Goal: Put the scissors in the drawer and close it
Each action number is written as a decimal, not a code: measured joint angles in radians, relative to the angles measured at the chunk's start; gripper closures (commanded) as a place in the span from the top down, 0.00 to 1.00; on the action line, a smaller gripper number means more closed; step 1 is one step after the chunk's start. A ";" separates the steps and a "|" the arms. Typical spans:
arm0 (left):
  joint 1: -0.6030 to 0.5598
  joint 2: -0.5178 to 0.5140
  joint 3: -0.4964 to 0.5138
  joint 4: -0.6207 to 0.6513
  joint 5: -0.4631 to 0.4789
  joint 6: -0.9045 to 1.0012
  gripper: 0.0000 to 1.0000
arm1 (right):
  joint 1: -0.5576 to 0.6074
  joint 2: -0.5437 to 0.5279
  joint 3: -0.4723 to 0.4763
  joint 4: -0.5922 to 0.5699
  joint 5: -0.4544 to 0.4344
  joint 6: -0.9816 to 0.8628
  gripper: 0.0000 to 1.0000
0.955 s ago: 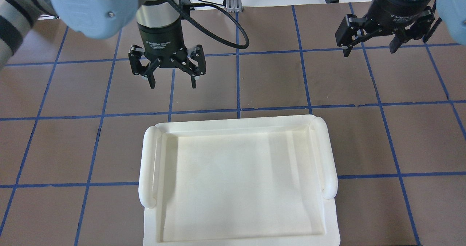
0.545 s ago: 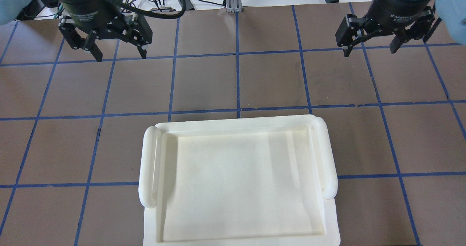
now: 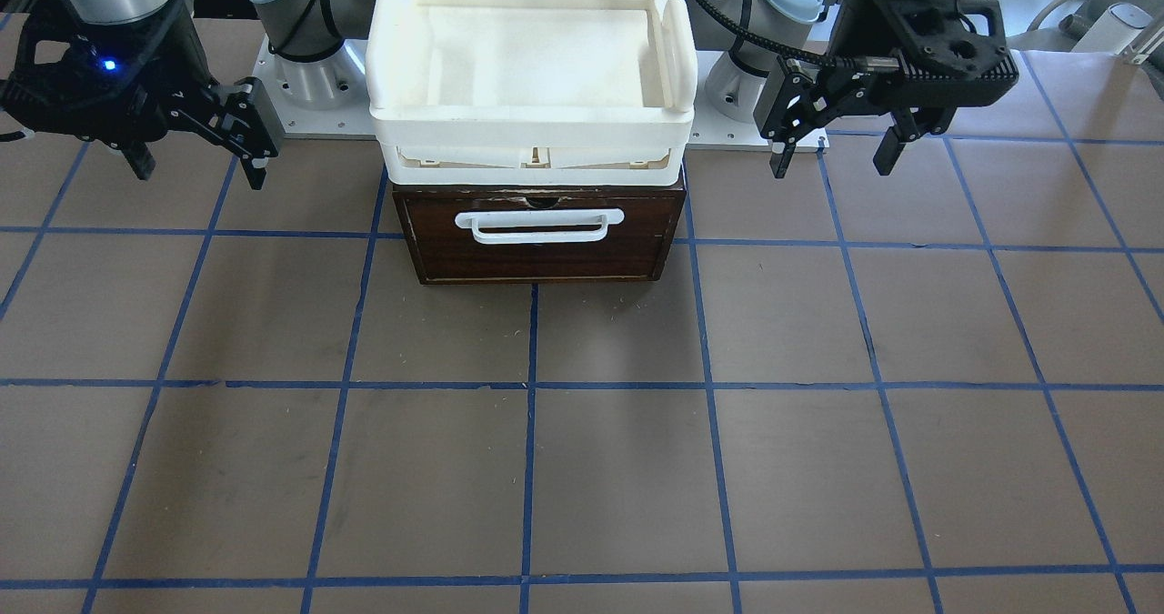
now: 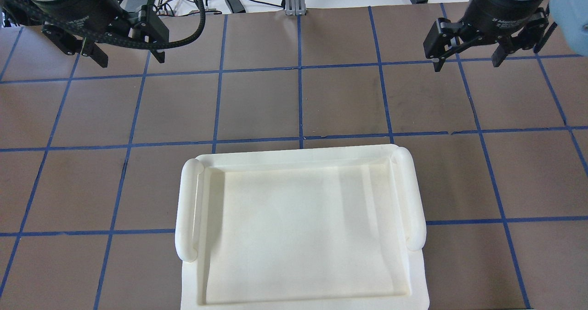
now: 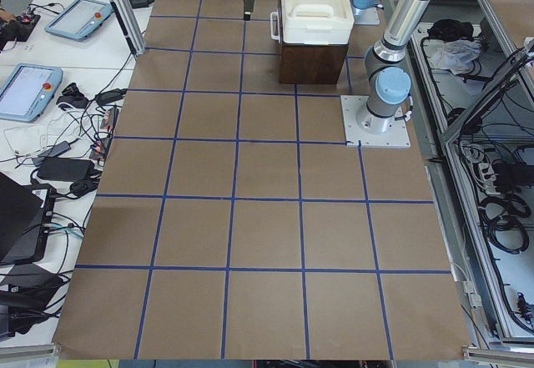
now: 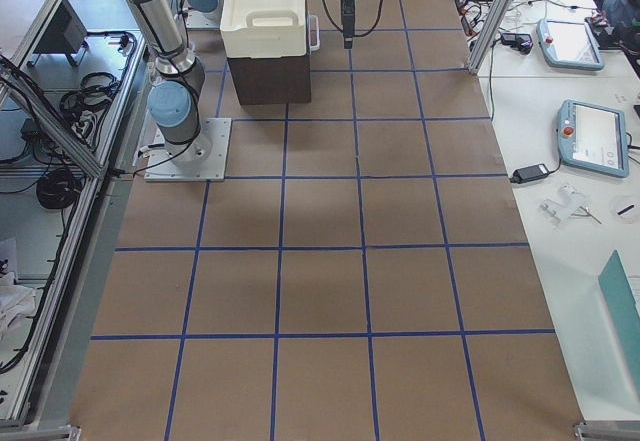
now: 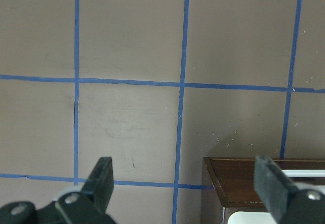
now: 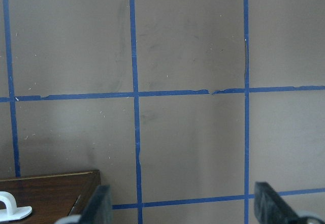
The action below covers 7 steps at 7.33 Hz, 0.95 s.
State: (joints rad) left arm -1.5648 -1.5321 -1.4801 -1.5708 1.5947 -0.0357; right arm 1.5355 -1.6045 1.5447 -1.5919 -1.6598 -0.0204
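The drawer (image 3: 538,255) has a dark brown front and a white bar handle (image 3: 541,225). It stands pushed in, flush in its wooden box under the white tray. The scissors show in no view. My left gripper (image 4: 131,62) is open and empty, hovering above the table off the drawer's left side; it also shows in the front-facing view (image 3: 829,157). My right gripper (image 4: 466,65) is open and empty off the drawer's right side, and it too shows in the front-facing view (image 3: 195,173). A corner of the drawer front shows in the left wrist view (image 7: 244,181) and the right wrist view (image 8: 51,193).
A white plastic tray (image 4: 189,209) sits on top of the drawer box, nothing in it. The brown table mat (image 3: 618,468) with blue tape lines spreads in front. Tablets and cables lie on side benches (image 5: 33,84).
My left gripper has swung from near the table's middle to the left and farther away from the tray. My right gripper has not moved. Both stay open.
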 measured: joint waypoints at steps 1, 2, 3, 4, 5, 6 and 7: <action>0.000 0.002 0.004 -0.039 -0.007 0.020 1.00 | 0.000 0.000 0.000 0.001 0.000 -0.001 1.00; 0.003 -0.002 0.022 -0.092 -0.011 0.037 1.00 | 0.000 0.000 0.000 0.001 0.000 -0.001 1.00; 0.008 -0.013 0.055 -0.158 -0.012 0.045 1.00 | 0.000 0.000 0.000 0.001 0.000 -0.001 1.00; 0.011 -0.023 0.083 -0.202 -0.011 0.048 1.00 | 0.000 0.000 0.001 0.000 0.000 -0.001 1.00; 0.010 -0.029 0.096 -0.219 -0.010 0.050 1.00 | 0.000 0.000 0.002 0.000 0.001 -0.001 1.00; 0.009 -0.032 0.100 -0.222 -0.011 0.055 1.00 | 0.000 0.000 0.003 -0.002 0.001 -0.001 1.00; 0.009 -0.034 0.102 -0.217 -0.013 0.069 1.00 | 0.000 0.000 0.004 -0.004 0.001 -0.001 1.00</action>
State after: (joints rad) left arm -1.5557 -1.5665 -1.3783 -1.7880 1.5818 0.0329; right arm 1.5355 -1.6045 1.5486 -1.5956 -1.6586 -0.0211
